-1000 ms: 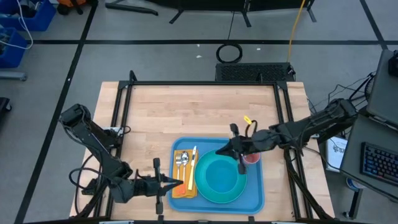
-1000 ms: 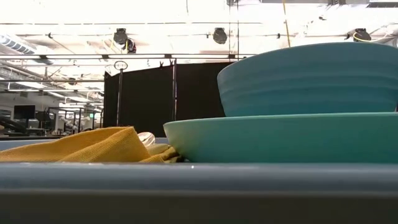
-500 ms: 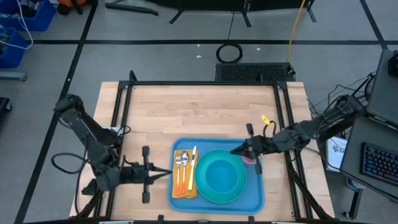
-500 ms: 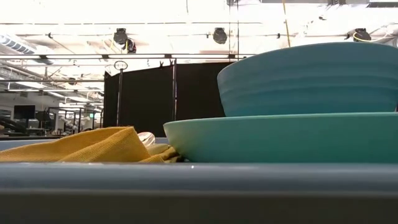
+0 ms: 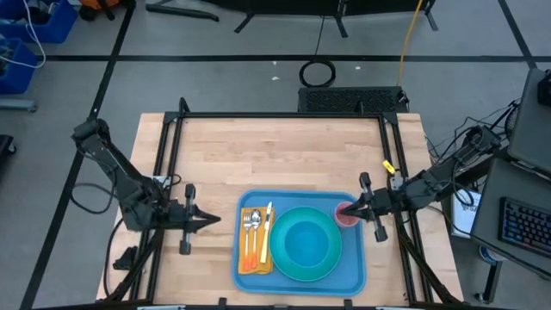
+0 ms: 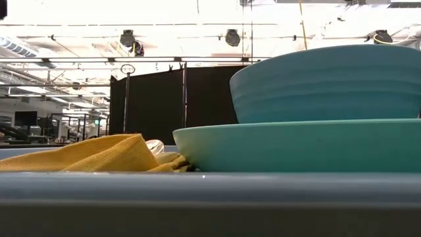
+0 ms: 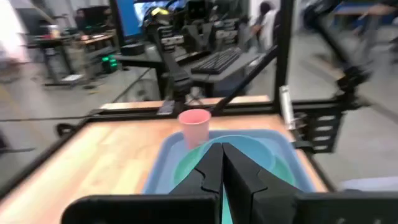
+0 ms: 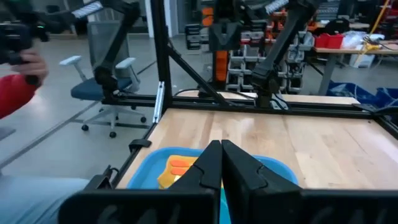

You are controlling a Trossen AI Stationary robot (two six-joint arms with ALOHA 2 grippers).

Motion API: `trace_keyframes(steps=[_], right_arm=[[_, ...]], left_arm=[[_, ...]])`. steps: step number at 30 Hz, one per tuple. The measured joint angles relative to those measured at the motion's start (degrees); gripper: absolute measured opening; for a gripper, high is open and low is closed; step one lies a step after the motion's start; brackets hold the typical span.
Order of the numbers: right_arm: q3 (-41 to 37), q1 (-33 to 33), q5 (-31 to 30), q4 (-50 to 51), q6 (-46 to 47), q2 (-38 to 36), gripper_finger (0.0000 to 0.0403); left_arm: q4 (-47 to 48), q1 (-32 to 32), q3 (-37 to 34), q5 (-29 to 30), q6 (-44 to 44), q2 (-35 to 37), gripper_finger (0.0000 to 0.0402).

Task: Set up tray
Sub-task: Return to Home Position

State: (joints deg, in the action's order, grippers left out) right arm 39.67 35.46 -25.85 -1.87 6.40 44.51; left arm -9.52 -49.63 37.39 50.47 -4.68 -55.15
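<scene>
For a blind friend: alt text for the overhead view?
A blue tray on a table holds a plate, cup and cutlery on a napkin. The left end effector hangs left of it; the right end effector is by the cup.

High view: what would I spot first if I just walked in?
The big blue tray lies between the two arms, with a teal plate and a bowl in its middle. A yellow napkin with cutlery lies left of the plate, and a pink cup stands in the corner by the right arm. The left arm is off the tray's other side, and both arms' jaws are shut.
</scene>
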Motion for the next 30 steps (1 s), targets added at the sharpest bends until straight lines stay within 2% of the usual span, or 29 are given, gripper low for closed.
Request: trace_keyframes(steps=[4, 8, 14, 24, 30], right_arm=[[-3.3, 1.2, 0.0, -0.1, -0.7, -4.1, 0.0000], [-6.7, 2.1, -0.1, -0.1, -0.6, -8.6, 0.0000], [-12.1, 4.0, -5.8, 0.6, -1.8, -16.0, 0.0000], [-23.6, 5.2, -5.7, 0.3, 0.2, -29.3, 0.0000], [-30.7, 5.2, -5.6, -0.1, 0.4, -35.2, 0.0000]], left_arm=[[-7.8, 0.0, -8.6, -3.9, 1.7, 7.1, 0.0003], [-13.7, 0.0, -15.9, -4.5, 3.1, 13.6, 0.0007], [-14.9, 0.0, -23.7, -4.5, 2.6, 21.7, 0.0005], [-14.4, 0.0, -31.1, -4.2, 4.2, 30.7, 0.0009], [-14.1, 0.0, -36.6, -3.9, 2.2, 34.8, 0.0006]])
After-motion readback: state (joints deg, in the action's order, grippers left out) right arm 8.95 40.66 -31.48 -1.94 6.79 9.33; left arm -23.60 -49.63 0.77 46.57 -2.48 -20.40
